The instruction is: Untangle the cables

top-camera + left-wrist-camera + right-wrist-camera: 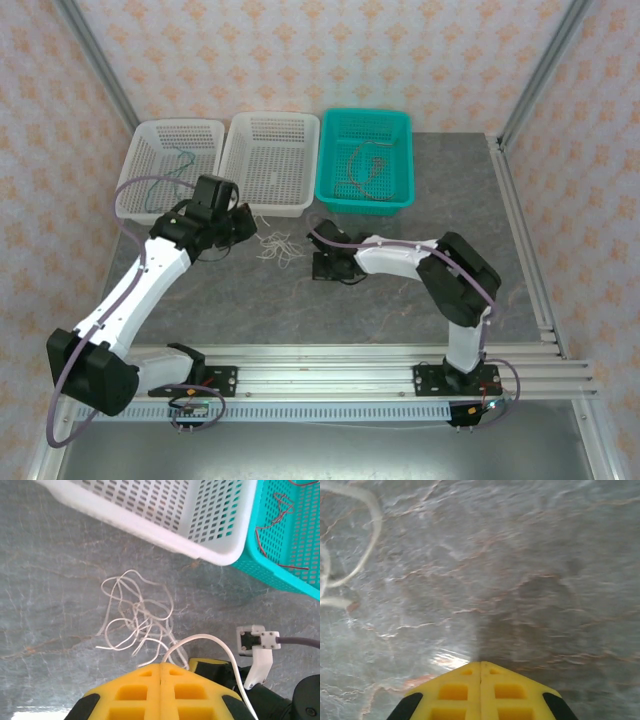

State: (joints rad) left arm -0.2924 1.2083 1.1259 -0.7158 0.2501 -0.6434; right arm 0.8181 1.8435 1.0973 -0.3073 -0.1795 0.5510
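Grey marbled counter [300, 320] was seen below both arms, with perforated plastic baskets along its far side. One thin green cable [180, 163] was already laid in the left white basket [170, 125], and one thin red-brown cable [365, 165] in the teal basket [365, 203]. Only the thin curly white cable [275, 248] was left on the counter, just before the middle white basket [265, 208] and between the two hands. The left hand [243, 226] was clenched, and one strand appeared to be pinched at its tip. In the wrist view the tangle was stretched away from these fingers, forward and leftward. The right hand [320, 263] was clenched on nothing, low over bare stone, with the loops ahead and to its left. It could be judged that this hand had to be opened and carried leftward.
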